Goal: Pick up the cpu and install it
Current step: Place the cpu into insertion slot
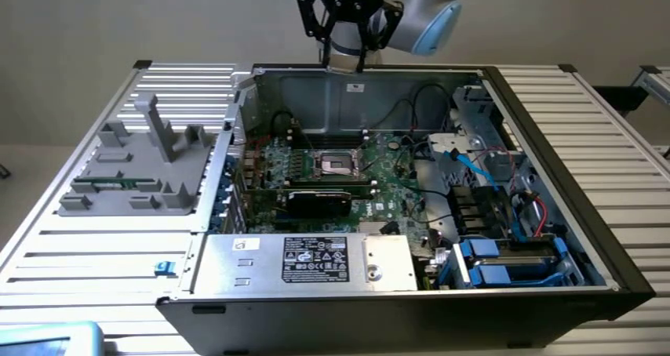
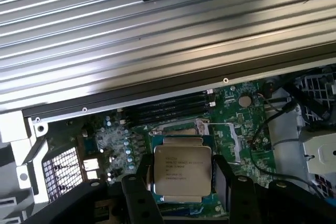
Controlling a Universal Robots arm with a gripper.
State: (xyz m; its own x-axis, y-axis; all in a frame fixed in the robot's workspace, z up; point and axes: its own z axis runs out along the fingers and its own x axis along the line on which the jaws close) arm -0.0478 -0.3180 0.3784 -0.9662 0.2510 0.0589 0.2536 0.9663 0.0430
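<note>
Cpu [image 2: 181,172] clamped by two opposite edges between the black fingers [image 2: 137,182] of the claw [image 1: 346,63], printed metal top toward the wrist camera. Held in the air over the far wall of the open computer case [image 1: 356,97]. Below, on the green motherboard [image 1: 403,185], the socket [image 1: 337,162]. Ribbed metal counter [image 1: 602,160] underneath.

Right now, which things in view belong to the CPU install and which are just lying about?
Job: cpu, held in the claw; socket on the motherboard.
Lying about: grey tray, power supply, blue drive cages.
</note>
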